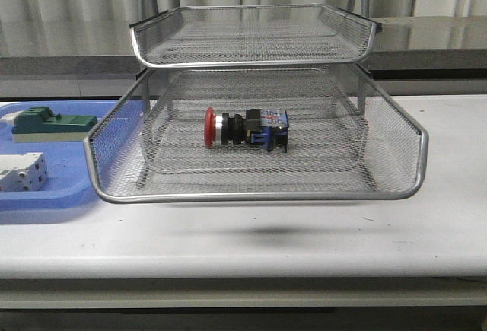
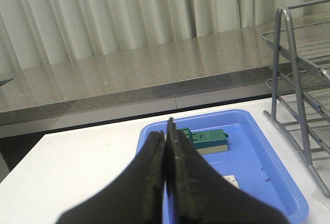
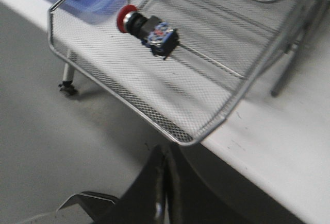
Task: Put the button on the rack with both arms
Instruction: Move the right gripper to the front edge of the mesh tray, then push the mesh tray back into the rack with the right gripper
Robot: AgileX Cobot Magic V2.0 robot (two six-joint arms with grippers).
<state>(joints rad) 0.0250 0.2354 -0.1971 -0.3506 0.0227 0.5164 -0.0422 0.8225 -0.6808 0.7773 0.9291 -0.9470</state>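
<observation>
Seeing the button lying on its side in the pulled-out tray of the rack, red cap toward the blue tray, blue block the other way. Nothing's touching it. My R gripper has its fingers pressed together w/ nothing between, sitting off the table edge; the button is well ahead of its tips, past the tray's front rim. L gripper also closed tight and empty, hovering over the near end of the blue tray; a green block lies just beyond its tips, rack frame off to one side. White-grey block sits in the blue tray too.
</observation>
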